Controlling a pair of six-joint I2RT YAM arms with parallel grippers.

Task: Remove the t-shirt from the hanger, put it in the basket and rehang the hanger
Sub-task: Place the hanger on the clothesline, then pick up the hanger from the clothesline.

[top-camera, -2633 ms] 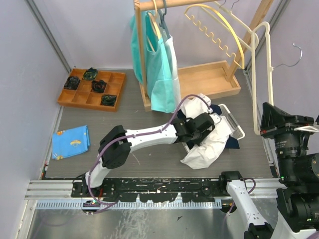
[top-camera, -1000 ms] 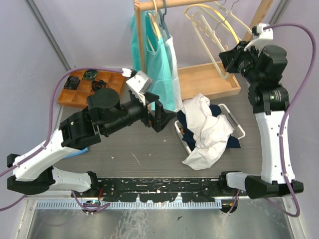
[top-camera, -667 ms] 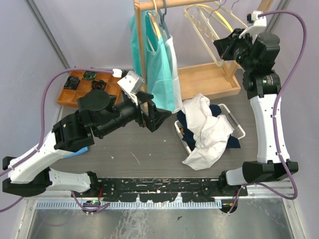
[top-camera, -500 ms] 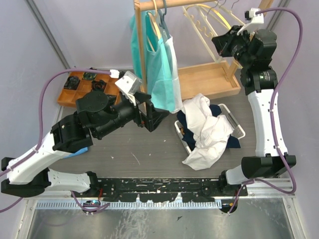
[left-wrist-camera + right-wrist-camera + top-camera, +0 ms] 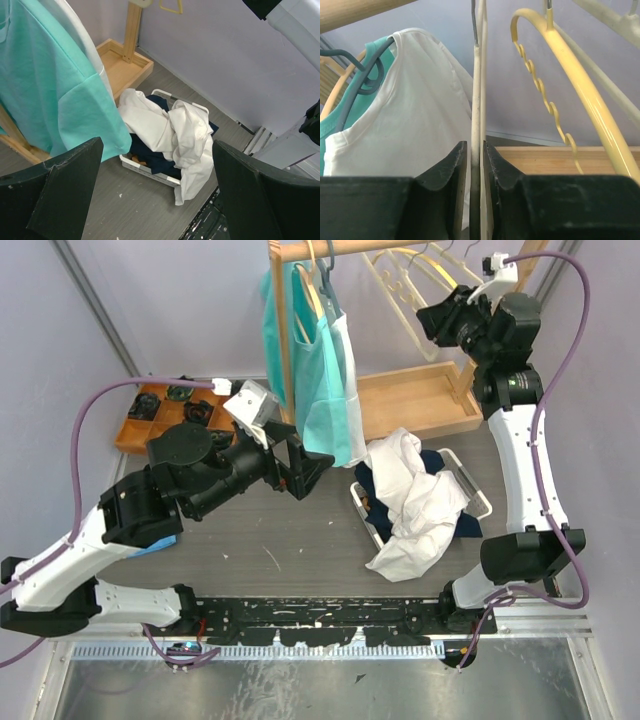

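A: Word on the white t-shirt (image 5: pixel 420 115)?
B: It is hanging on a grey hanger (image 5: pixel 367 75) from the wooden rail (image 5: pixel 330 248), touching the teal t-shirt (image 5: pixel 300 370).
A: Right gripper (image 5: pixel 476 147)?
B: Its fingers are sitting close on either side of a cream hanger (image 5: pixel 479 100). I cannot tell whether they are pinching it.
A: Left gripper (image 5: pixel 155 145)?
B: It is hovering with its jaws spread wide, facing the laundry basket (image 5: pixel 476 492).

The white t-shirt (image 5: pixel 420 505) lies crumpled in a loose heap over the basket (image 5: pixel 145 169) on the surface, one end spilling past its rim, while the bare cream hanger (image 5: pixel 479 100) hangs from the rail, between the fingers of the right end effector (image 5: pixel 476 150).
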